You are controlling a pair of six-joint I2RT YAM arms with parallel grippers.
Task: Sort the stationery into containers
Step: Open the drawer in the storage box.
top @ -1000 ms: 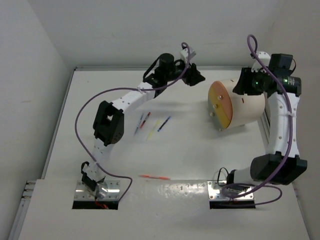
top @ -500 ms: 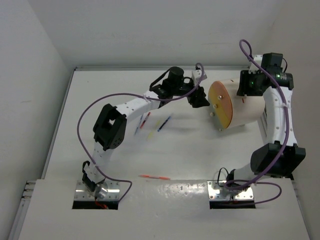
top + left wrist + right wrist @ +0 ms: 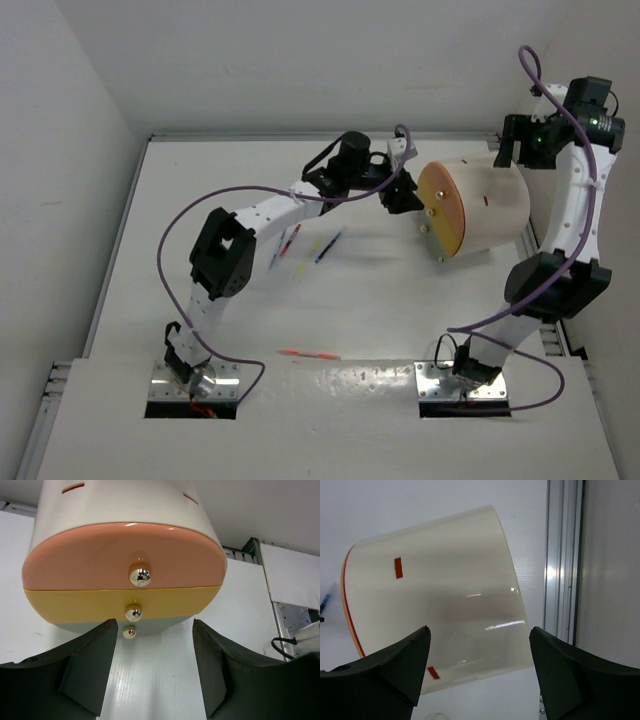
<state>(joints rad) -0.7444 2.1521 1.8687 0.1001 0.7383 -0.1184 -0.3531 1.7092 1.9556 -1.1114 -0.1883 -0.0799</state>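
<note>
Left gripper point(image 3: 403, 193) carried rightward from far-middle of table point(image 3: 380, 300), now brought close against front disc point(image 3: 440, 205) of container point(image 3: 490, 205). Right gripper point(image 3: 508, 150) still over container body, drawn back toward far right, jaws parted wide.

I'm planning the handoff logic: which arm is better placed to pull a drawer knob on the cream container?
Left. The left claw stands open facing the front of the container, the knobs just ahead of its fingers. The right claw hovers open over the curved side, away from the front.
</note>
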